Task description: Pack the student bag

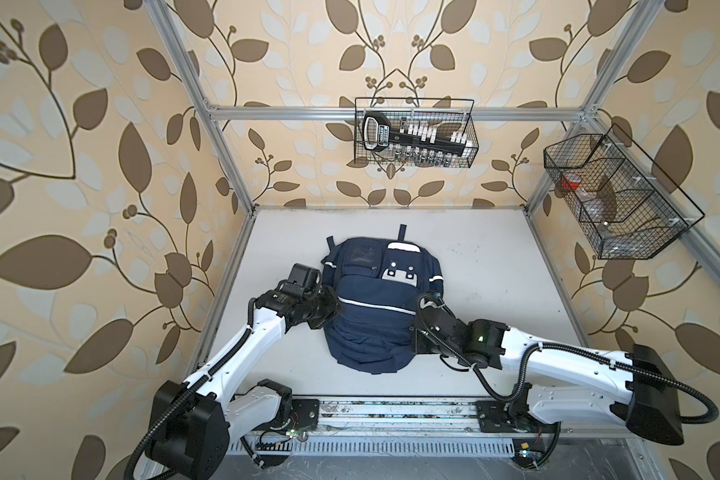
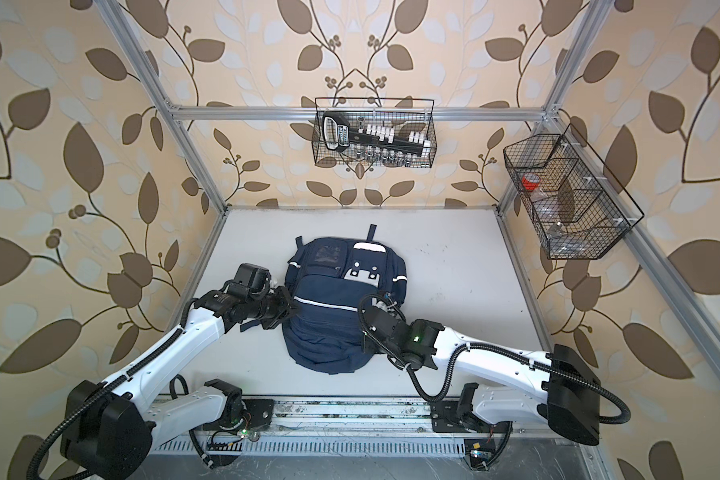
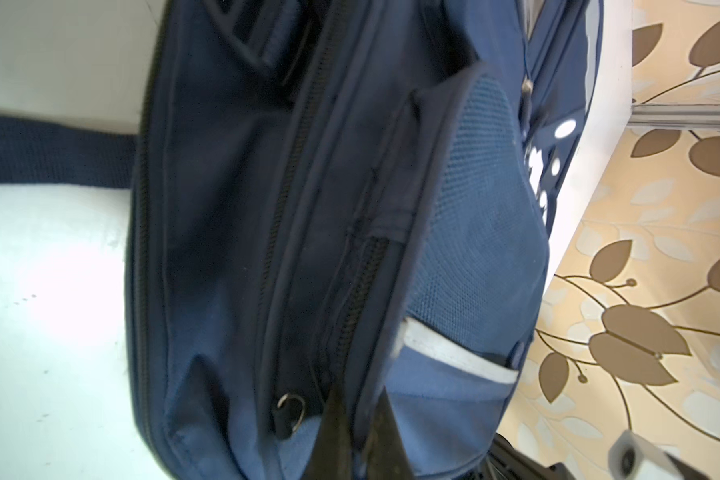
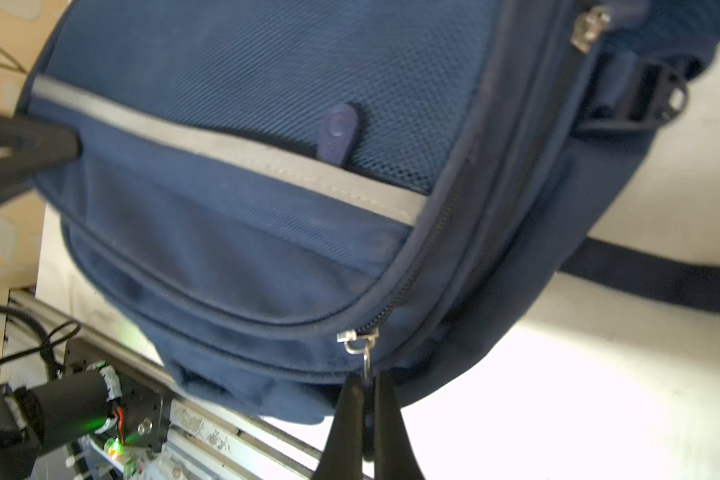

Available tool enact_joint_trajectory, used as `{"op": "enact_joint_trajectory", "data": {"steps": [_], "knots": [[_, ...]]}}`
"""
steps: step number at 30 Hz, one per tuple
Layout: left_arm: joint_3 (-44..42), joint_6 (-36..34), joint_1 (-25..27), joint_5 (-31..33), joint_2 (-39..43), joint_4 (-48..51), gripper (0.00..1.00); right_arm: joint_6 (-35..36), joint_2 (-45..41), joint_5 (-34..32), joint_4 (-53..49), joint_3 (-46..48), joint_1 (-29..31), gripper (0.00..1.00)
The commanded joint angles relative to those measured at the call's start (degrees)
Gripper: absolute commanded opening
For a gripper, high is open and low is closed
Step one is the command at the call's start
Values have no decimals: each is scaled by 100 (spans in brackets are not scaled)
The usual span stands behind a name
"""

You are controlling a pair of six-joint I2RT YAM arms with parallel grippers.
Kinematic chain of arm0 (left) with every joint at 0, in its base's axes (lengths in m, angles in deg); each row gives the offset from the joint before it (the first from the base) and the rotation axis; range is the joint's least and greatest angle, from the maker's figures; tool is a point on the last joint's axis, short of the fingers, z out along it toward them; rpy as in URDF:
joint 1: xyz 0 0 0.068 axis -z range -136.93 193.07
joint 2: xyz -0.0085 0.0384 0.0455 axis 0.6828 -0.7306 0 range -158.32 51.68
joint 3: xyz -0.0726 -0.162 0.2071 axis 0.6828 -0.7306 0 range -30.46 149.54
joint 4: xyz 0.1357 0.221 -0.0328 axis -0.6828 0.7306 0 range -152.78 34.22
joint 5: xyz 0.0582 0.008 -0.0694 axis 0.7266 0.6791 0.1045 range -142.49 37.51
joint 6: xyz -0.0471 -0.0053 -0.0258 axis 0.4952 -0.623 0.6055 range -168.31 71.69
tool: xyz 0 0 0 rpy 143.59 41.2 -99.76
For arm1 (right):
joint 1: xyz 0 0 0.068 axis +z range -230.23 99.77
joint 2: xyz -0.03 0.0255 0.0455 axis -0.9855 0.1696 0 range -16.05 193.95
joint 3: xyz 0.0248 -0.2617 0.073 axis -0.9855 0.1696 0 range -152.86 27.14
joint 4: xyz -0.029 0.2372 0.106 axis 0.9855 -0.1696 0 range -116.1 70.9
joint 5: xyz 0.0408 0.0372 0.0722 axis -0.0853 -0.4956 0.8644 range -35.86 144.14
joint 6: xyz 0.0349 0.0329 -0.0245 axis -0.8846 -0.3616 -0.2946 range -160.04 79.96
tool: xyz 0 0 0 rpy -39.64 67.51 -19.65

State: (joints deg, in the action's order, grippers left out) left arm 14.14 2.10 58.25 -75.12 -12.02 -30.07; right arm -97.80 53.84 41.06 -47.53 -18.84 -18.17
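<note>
The student bag (image 1: 375, 316) lay flat, front up, in the middle of the white worktop (image 1: 495, 266). The right end effector (image 4: 366, 380) was closed tight on the ring of a zipper pull (image 4: 360, 340) at the bag's right edge, probably to run the slider along and open a compartment. The left end effector (image 3: 358, 401) was shut too, apparently pinching a fabric seam on the opposite side, likely as a brace so the soft bag would not slide with the pull.

A wire basket (image 1: 416, 133) holding a socket set hung on the back rail, and a mesh basket (image 1: 616, 195) on the right frame. Both were well apart from the bag. A loose strap (image 4: 641, 278) trailed from under the bag near the zipper track and could snag there.
</note>
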Motion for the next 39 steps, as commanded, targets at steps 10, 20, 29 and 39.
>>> {"op": "enact_joint_trajectory", "data": {"steps": [10, 20, 29, 39], "knots": [[-684, 1399, 1507, 1053, 1683, -62, 50, 121, 746, -23, -344, -1058, 518, 0], [-568, 2402, 2824, 1553, 907, -1215, 56, -19, 668, 30, -295, -1178, 779, 0], [-347, 2618, 3227, 1878, 525, -1695, 54, -139, 604, -18, -295, -1107, 869, 0], [-309, 2776, 3637, 2585, 1513, -668, 56, -78, 713, -72, -287, -1264, 869, 0]]}}
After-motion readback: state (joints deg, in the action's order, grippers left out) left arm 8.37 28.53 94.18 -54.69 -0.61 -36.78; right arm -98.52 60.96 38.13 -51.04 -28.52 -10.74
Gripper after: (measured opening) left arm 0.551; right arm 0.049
